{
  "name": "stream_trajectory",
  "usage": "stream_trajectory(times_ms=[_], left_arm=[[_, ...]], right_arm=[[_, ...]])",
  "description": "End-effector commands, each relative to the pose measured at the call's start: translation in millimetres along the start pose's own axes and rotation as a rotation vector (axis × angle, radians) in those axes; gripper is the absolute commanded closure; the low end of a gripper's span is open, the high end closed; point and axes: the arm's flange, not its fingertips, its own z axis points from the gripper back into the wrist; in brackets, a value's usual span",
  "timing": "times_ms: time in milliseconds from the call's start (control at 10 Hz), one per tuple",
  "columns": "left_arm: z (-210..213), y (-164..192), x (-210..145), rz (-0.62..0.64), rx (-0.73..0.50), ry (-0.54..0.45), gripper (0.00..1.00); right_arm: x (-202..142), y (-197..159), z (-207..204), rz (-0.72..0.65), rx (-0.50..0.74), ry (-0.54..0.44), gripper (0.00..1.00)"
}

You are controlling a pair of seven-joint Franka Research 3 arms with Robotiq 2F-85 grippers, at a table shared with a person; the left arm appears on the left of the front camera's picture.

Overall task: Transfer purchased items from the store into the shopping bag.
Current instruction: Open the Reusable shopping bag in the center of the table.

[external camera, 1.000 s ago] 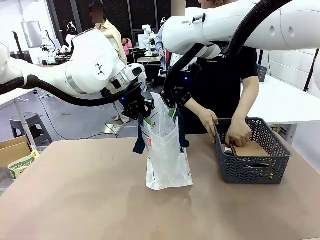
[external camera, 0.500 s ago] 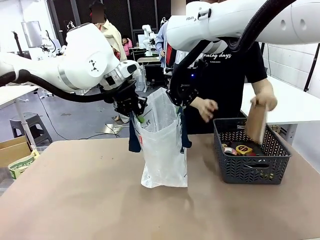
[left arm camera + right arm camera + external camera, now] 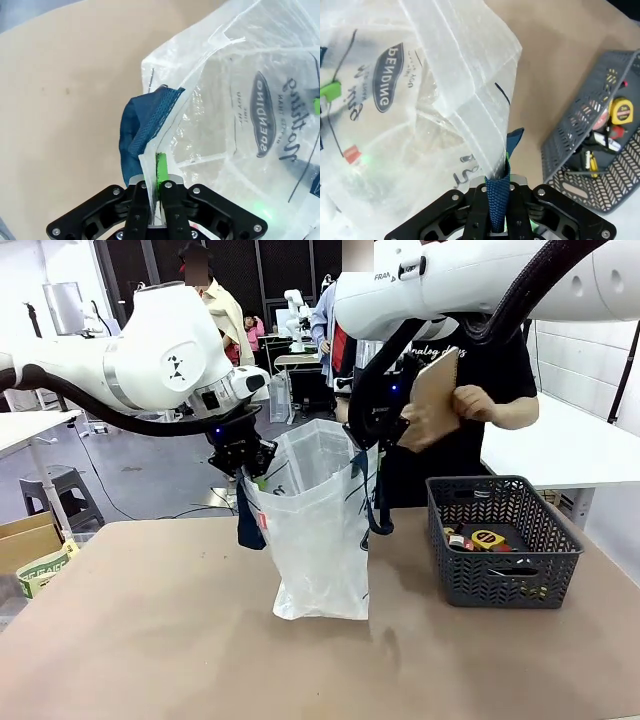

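The person's hand [image 3: 472,403] has lifted a tan packet [image 3: 432,400] out of the basket [image 3: 505,580] and grips it beside the bag [image 3: 315,530], whose mouth the left gripper [image 3: 250,462] and right gripper [image 3: 372,440], both clamped on it, now hold wider; dropping it in looks next

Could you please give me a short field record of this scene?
bag: held open on the table
left claw: shut on the bag's rim beside a navy strap
right claw: shut on the opposite rim and strap
tan package: in the person's hand, raised, between bag and basket
basket: on the table, tape measure inside
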Motion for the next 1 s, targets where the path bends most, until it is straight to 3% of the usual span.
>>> stream_trajectory(times_ms=[0, 300, 900], left_arm=[[6, 0, 2, 0.043, 0.056, 0.021, 1.0], [11, 5, 3, 0.03, 0.118, 0.023, 1.0], [10, 12, -2, -0.126, 0.015, -0.016, 1.0]], right_arm=[[-6, -4, 0, 0.057, -0.048, 0.043, 1.0], [-6, -9, 2, 0.131, -0.089, 0.056, 1.0], [-7, -11, 2, 0.231, -0.062, 0.013, 1.0]])
